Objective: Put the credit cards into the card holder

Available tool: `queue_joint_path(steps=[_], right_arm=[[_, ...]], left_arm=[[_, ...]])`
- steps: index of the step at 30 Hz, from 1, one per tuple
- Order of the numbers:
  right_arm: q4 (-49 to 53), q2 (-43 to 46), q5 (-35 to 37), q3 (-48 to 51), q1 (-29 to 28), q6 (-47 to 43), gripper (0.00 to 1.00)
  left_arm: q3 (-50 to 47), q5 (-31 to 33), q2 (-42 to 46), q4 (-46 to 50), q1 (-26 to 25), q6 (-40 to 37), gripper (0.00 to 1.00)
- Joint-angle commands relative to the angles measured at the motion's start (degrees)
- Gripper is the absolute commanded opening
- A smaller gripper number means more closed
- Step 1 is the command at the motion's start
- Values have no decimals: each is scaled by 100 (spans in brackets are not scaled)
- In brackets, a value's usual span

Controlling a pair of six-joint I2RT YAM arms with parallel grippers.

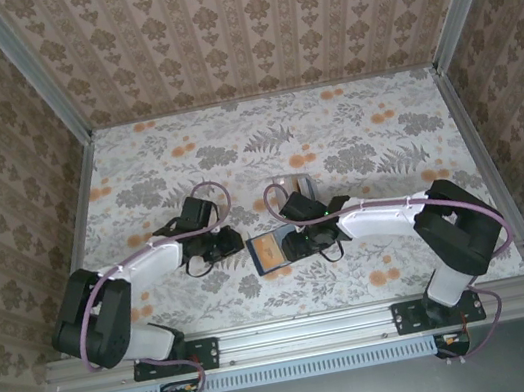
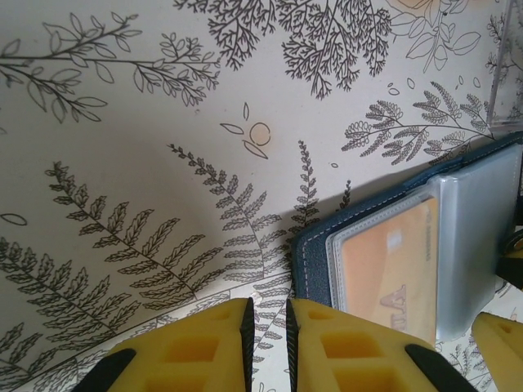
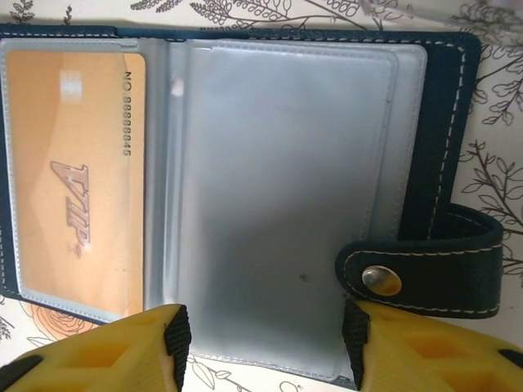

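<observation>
Left pincer [image 2: 267, 327] nearly shut, empty; right pincer [image 3: 265, 343] half open, holding nothing, over the near edge of the open holder [image 3: 441, 163], orange card [image 3: 73, 163] sleeved ahead-left; we judge it light, floppy, sleeves [image 3: 286, 180] slick, so grip the stitched rim [image 3: 462, 98].

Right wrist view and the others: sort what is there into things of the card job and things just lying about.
Of the job:
card holder, lying open
orange card, inside one clear sleeve
right tool, open over the holder
left tool, shut, beside the holder

Lying about:
clear rack
floral tablecloth
</observation>
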State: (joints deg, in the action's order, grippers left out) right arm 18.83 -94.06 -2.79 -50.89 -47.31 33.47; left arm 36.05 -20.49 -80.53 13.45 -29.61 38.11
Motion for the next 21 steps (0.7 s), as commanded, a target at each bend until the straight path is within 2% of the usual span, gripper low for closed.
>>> queue_joint_path(steps=[1, 5, 9, 13, 17, 21], right_arm=[[205, 132, 169, 161, -37, 113, 53], [283, 98, 226, 148, -60, 201, 51], [480, 85, 630, 102, -143, 398, 56], [441, 159, 696, 132, -176, 441, 55], [337, 28, 502, 129, -175, 429, 51], [-212, 71, -106, 283, -184, 433, 49]], left_arm=[[124, 28, -58, 20, -37, -37, 20], [195, 54, -99, 107, -45, -85, 20], [199, 10, -167, 52, -67, -83, 20], [191, -14, -205, -12, -72, -41, 20], [279, -4, -253, 91, -78, -123, 20], [267, -24, -259, -4, -80, -83, 20]])
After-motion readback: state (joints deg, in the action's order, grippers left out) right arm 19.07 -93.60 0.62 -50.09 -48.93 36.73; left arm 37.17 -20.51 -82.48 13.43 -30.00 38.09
